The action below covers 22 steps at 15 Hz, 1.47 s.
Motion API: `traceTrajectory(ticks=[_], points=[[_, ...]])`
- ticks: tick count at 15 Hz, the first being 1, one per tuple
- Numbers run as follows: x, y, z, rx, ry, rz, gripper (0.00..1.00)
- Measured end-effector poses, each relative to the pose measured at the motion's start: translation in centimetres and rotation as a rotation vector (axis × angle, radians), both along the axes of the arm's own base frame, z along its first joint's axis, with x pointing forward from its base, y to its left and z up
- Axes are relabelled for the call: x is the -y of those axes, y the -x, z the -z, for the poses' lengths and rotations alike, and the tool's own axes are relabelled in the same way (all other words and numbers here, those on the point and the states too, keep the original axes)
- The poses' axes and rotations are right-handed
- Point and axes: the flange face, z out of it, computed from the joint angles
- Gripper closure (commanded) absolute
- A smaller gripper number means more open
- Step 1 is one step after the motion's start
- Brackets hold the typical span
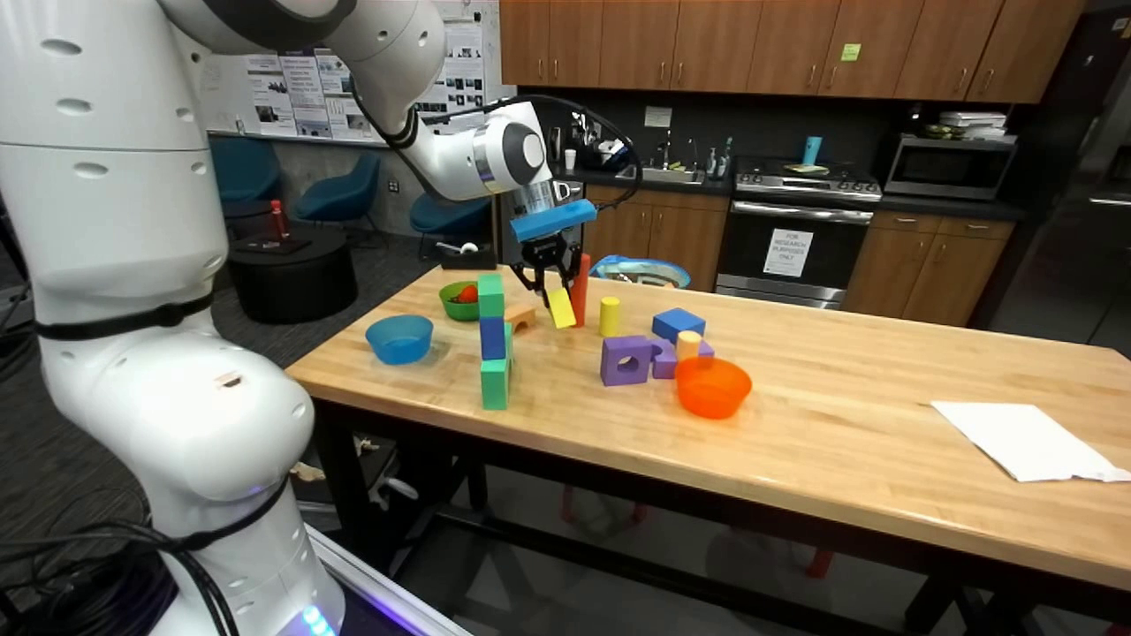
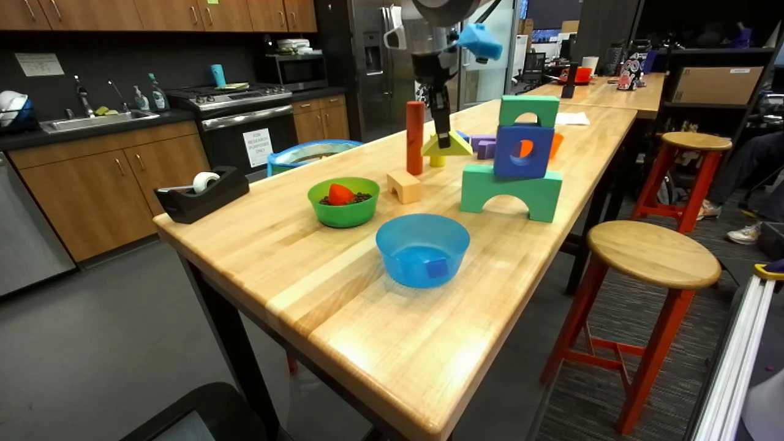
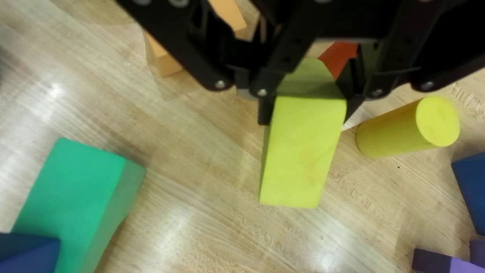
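The end effector [image 3: 308, 106] grips a yellow triangular block [image 3: 303, 155], its two fingers [image 3: 266, 112] pressed against opposite sides, and holds it up off the bench [image 1: 822, 353]. In an exterior view, a red cylinder [image 1: 580, 291] stands upright just to the right of the block, and a shorter yellow cylinder [image 1: 610, 316] a little farther right. To the left and nearer to me rises a tower [image 1: 495, 353]: a green arch [image 1: 495, 386] at the bottom, a blue block [image 1: 493, 338] with a round hole on that, and a smaller green arch [image 1: 490, 296] on top. A tan arch [image 1: 523, 314] sits on the bench between the held block and a green bowl [image 1: 459, 312] at the far left, where a red piece [image 1: 467, 294] rests on small dark bits [image 2: 362, 197]. A blue bowl [image 1: 399, 342] stands at the left, nearer than the green one. On the right side of the group, a purple block [image 1: 612, 371] with a round hole stands beside another purple piece [image 1: 663, 365], with a blue slab [image 1: 679, 323] behind them and a tan cylinder [image 1: 688, 343] close by. In front of that cylinder sits an orange bowl [image 1: 714, 390].
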Motion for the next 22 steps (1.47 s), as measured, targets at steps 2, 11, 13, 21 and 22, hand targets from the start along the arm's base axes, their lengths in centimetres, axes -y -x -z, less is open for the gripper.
traceTrajectory(ticks=[2,11,13,21,22], points=[[0.3,0.1,-1.1,0.02,0.001,0.008,0.84],[3.7,1.7,-8.4,0.134,0.009,0.072,0.84],[4.4,2.5,-10.3,0.155,0.012,0.09,0.84],[6.5,6.8,-17.2,0.252,0.012,0.14,0.84],[6.9,7.5,-17.8,0.264,0.01,0.147,0.84]])
